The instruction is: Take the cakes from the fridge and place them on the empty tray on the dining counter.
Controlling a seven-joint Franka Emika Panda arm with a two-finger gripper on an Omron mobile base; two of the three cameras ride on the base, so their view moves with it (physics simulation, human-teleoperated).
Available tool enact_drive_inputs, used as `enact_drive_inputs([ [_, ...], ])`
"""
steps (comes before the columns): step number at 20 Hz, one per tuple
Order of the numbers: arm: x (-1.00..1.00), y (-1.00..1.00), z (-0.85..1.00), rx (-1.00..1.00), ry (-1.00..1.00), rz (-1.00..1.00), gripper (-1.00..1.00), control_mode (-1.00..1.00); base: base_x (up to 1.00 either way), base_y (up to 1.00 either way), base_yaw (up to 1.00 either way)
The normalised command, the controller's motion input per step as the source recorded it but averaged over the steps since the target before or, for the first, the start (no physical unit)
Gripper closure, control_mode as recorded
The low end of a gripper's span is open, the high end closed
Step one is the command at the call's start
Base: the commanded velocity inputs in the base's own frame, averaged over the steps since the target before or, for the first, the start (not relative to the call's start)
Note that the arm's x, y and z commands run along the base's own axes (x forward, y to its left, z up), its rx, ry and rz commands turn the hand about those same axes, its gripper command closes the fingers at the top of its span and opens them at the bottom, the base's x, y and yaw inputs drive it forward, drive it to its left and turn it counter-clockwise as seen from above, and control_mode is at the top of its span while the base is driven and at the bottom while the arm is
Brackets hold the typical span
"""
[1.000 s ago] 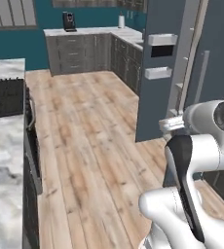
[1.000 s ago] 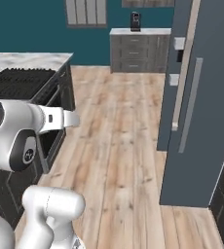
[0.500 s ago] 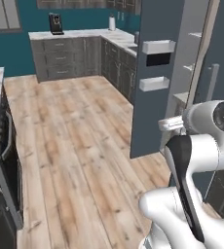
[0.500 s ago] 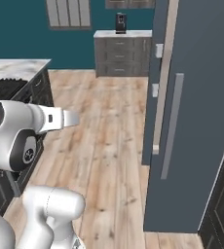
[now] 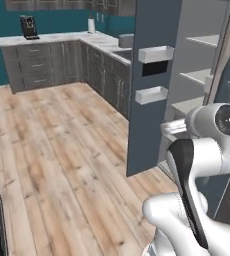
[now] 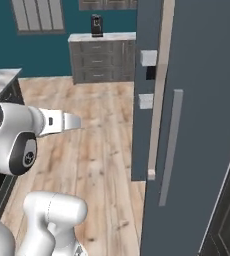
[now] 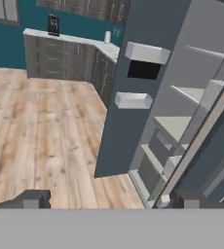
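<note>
The fridge (image 5: 154, 90) stands just ahead on the right, slate blue-grey. Its left door is swung open, showing white door bins (image 5: 155, 54) and pale shelves (image 7: 192, 95) inside. In the right base view its open right door (image 6: 202, 125) carries a long grey handle (image 6: 169, 145). My gripper (image 7: 113, 199) is open, with nothing between its fingertips (image 7: 33, 198), and faces the open compartment from a short way off. The cakes are hidden from me and the tray is out of view. A corner of the dining counter (image 6: 1, 76) shows at the far left.
Grey cabinets under a marbled counter (image 5: 52, 40) run along the teal wall, with a coffee machine (image 5: 29, 26) on top. Bare wood floor (image 5: 62, 150) spreads to the left of the fridge. A dark cabinet (image 6: 227, 210) stands right of the fridge.
The whole picture has swung and closed in on the fridge as the base drove; the open shelves now face me. The arm keeps its pose, the gripper still open.
</note>
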Motion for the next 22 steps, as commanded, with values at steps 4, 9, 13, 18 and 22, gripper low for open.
enact_drive_inputs([
  [4, 0.0, 0.0, 0.0, 0.0, 0.0, 0.0, -1.0, 1.0, 0.26, -0.34, -0.4],
  [9, 0.0, 0.0, 0.0, 0.0, 0.0, 0.0, -1.0, 1.0, 0.5, 0.0, -0.38],
  [13, 0.0, 0.0, 0.0, 0.0, 0.0, 0.0, -1.0, 1.0, 0.65, 0.8, -0.1],
  [18, 0.0, 0.0, 0.0, 0.0, 0.0, 0.0, -1.0, 1.0, 0.8, 0.86, -0.15],
  [22, 0.0, 0.0, 0.0, 0.0, 0.0, 0.0, -1.0, 1.0, 0.48, 0.18, -0.44],
])
